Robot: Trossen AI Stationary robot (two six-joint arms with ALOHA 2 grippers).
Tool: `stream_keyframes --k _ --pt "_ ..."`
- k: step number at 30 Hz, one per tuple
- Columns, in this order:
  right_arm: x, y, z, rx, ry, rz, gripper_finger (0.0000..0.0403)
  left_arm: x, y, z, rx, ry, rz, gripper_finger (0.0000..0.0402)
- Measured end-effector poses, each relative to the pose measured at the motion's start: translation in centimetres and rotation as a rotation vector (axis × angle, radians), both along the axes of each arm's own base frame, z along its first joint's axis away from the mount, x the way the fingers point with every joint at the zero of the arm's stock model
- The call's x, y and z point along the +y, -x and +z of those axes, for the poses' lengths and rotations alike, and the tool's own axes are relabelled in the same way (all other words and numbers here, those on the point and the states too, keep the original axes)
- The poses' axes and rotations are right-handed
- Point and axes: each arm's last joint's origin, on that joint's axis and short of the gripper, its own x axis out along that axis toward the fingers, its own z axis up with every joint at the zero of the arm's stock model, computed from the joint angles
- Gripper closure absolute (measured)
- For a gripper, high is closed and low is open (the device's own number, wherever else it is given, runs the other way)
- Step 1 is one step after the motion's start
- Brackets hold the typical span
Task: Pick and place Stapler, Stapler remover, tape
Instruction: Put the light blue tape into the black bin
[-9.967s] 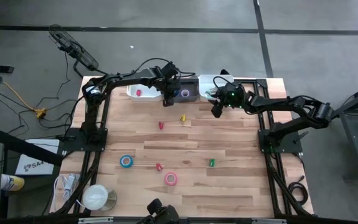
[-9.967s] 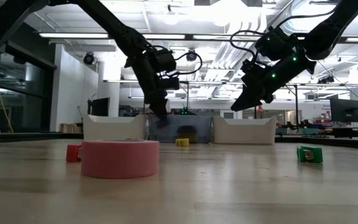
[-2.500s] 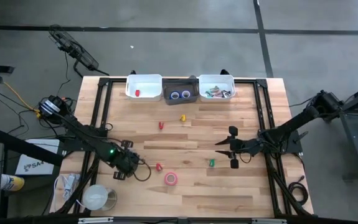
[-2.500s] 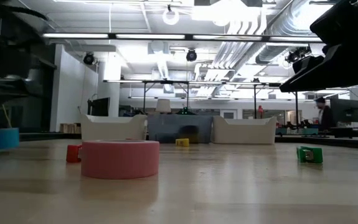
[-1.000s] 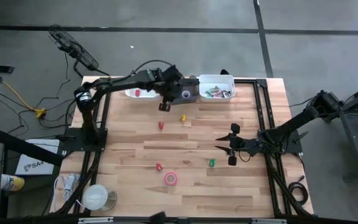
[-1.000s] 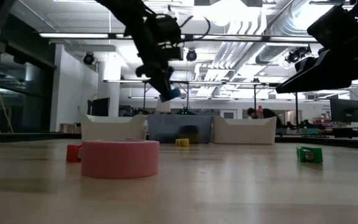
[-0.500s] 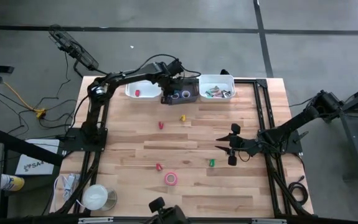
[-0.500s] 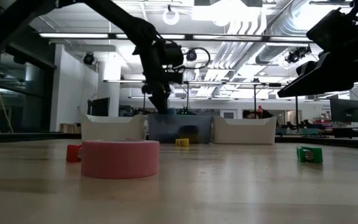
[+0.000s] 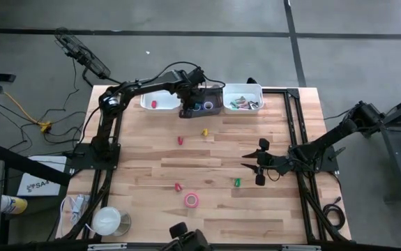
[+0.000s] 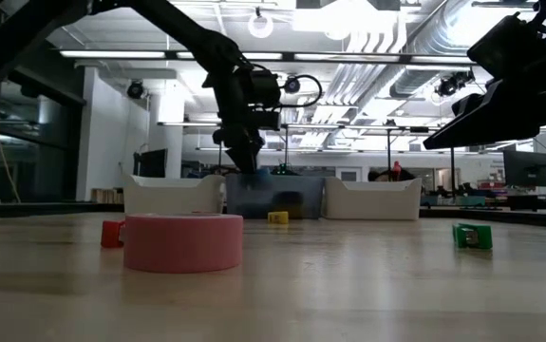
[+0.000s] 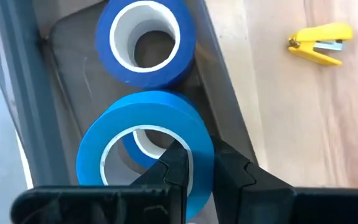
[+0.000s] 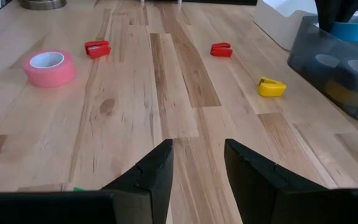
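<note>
Tape (image 11: 144, 146) in left pincer (image 11: 198, 167) above bin (image 11: 54, 37)

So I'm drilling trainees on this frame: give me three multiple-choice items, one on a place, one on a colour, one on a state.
1. Where is the left gripper?
A. over the grey bin
B. over the pink tape
C. beside the right gripper

2. What colour is the roll it holds?
A. pink
B. blue
C. tan

3. How is the right gripper?
A. shut on a roll
B. shut on the yellow stapler
C. open, holding nothing

Answers:
1 A, the high view shows it at the grey bin.
2 B, the left wrist view shows its fingers pinching a blue roll's wall.
3 C, its wrist view shows spread fingers with only bare table between.
</note>
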Motion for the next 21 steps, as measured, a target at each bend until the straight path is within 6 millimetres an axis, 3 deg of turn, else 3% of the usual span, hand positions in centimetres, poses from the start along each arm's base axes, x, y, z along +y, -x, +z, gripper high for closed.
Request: stream_keyframes --k 10,21 --pt "0.0 0.0 0.0 -0.001 0.0 -0.001 0.0267 -0.2 0.0 0.0 -0.003 -0.004 -0.123 0.0367" --pt "0.0 0.0 0.0 -0.001 0.0 -0.001 0.0267 1.0 0.6 0.0 -0.001 -0.027 -0.086 0.0367"
